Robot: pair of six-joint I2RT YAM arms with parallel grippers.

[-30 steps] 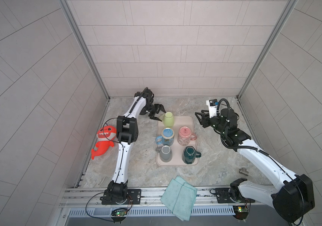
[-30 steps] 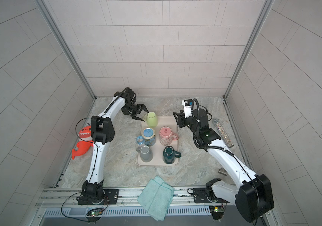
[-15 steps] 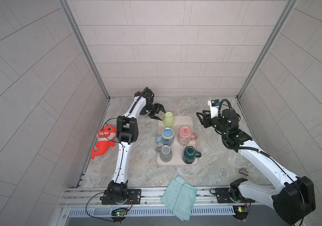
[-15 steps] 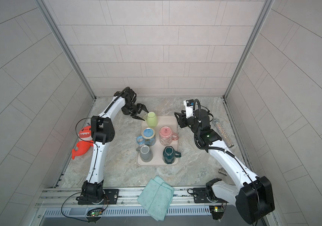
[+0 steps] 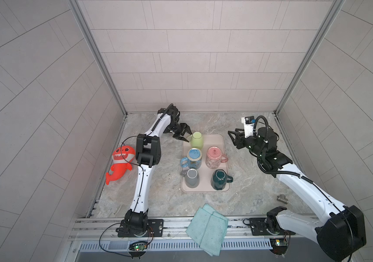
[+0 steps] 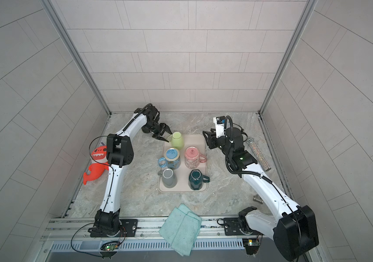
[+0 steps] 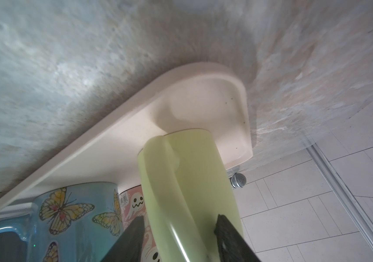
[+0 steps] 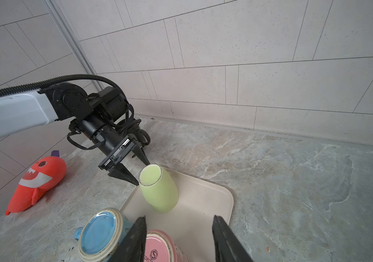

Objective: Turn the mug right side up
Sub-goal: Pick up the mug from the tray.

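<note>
On the beige tray point(image 5: 217, 140), far-left corner: green mug point(image 5: 197, 140) stands base up, rim down on the tray floor, handle turned toward the left arm. Left gripper point(image 5: 189, 136) comes in low from the far-left side of the counter point(image 5: 249, 181). In the left wrist view its two black fingers point(image 7: 135, 229) flank the mug handle, which runs between them. The jaws stand apart; a sliver of background shows between one finger and the handle, so no clamp seen. The right wrist view agrees: left gripper point(image 8: 142, 172) tips sit at the mug's upturned base point(image 8: 150, 174), one each side. Right gripper point(image 8: 179, 218) hovers off the tray's right edge, jaws parted, nothing between them; it looks down over the tray. Remaining tray contents: blue butterfly mug point(image 5: 193, 157) and pink mug point(image 5: 214, 157) in the middle row, both base up; grey mug point(image 5: 192, 178) and dark green mug point(image 5: 219, 179) in the near row. Off tray: red shark plush point(image 5: 121, 164) at the left wall, teal cloth point(image 5: 207, 228) over the front rail, small metal fitting point(image 5: 282, 198) near right, glitter tube point(image 6: 258, 154) along the right wall.
</note>
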